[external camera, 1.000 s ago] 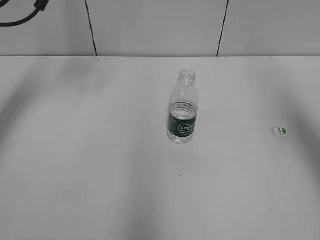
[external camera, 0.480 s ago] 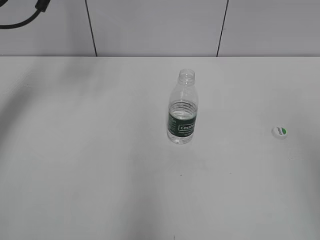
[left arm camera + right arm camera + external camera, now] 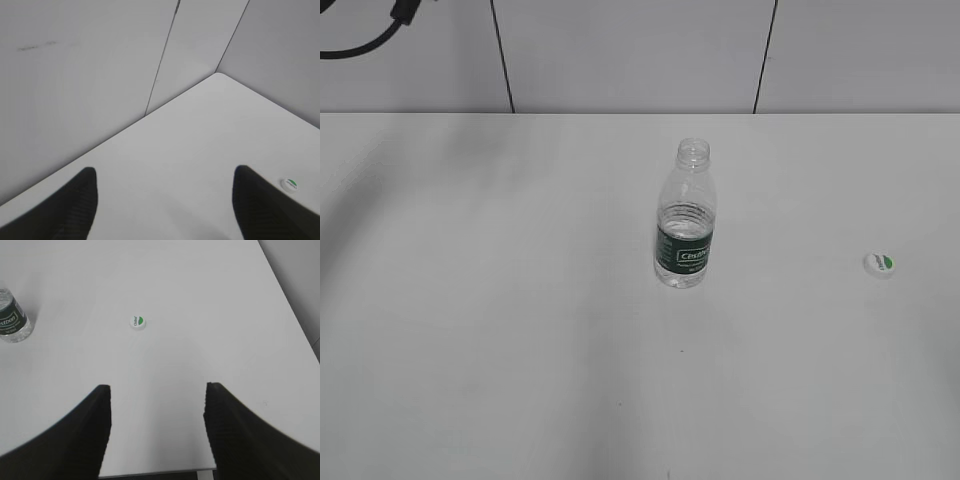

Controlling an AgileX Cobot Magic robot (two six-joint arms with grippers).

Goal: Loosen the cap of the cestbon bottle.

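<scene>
The cestbon bottle [image 3: 685,222] stands upright mid-table with its neck open and no cap on it; its base also shows in the right wrist view [image 3: 12,320]. The white cap [image 3: 880,263] with a green mark lies on the table to the bottle's right, apart from it; it shows in the right wrist view [image 3: 138,321] and the left wrist view [image 3: 289,184]. My left gripper [image 3: 165,175] is open and empty above the table. My right gripper [image 3: 156,390] is open and empty, near the table's front edge, short of the cap. Neither gripper shows in the exterior view.
The white table [image 3: 520,330] ends at a white panelled wall [image 3: 620,50] behind. A black cable [image 3: 365,30] hangs at the wall's top left. The table's right edge [image 3: 295,320] and front edge [image 3: 155,472] show in the right wrist view.
The arm shadow at the right side of the table has faded and drawn back. The bottle and the cap have not moved.
</scene>
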